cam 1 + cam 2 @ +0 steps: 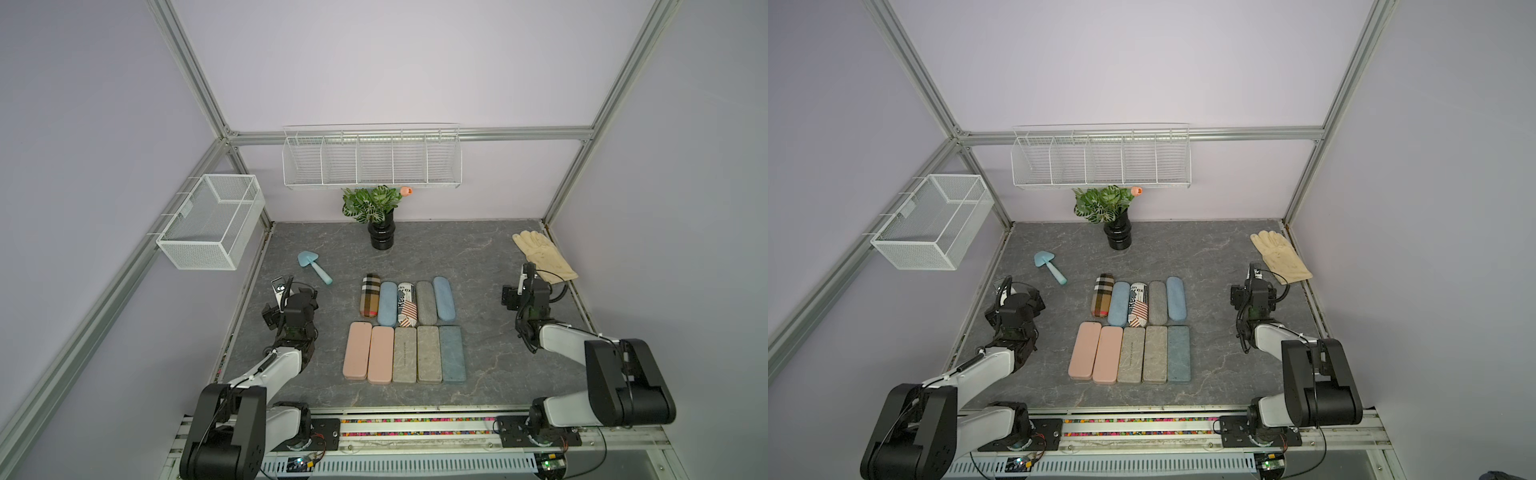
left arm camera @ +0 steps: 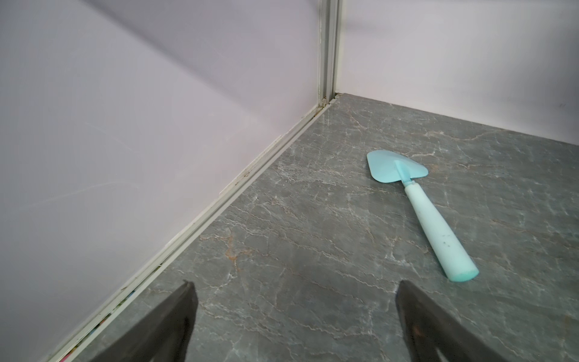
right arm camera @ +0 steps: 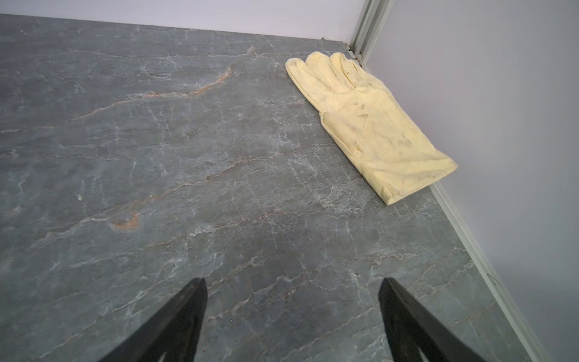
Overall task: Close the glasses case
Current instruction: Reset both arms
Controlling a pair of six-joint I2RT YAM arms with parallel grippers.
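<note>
- Glasses cases (image 1: 404,354): ten, laid in two rows of five at the middle of the counter (image 1: 490,374); front row flat and rectangular, back row rounded; neighbours side by side, touching or nearly so; every lid appears down in both top views.
- Left fingers (image 2: 169,322): spread wide, grasping nothing; held over bare counter beside the left wall; well apart from the cases.
- Right fingers (image 3: 185,313): spread wide, grasping nothing; held over bare counter near the right wall; well apart from the cases.
- Shovel (image 2: 438,225): pale blue, flat on the counter; handle end nearest the left fingers.
- Glove (image 3: 369,125): yellow, flat in the back right corner; cuff toward the right arm.
- Plant (image 1: 372,203): in a black vase against the back wall.
- Wire basket (image 1: 208,224) on the left wall; wire rack (image 1: 372,166) on the back wall.
</note>
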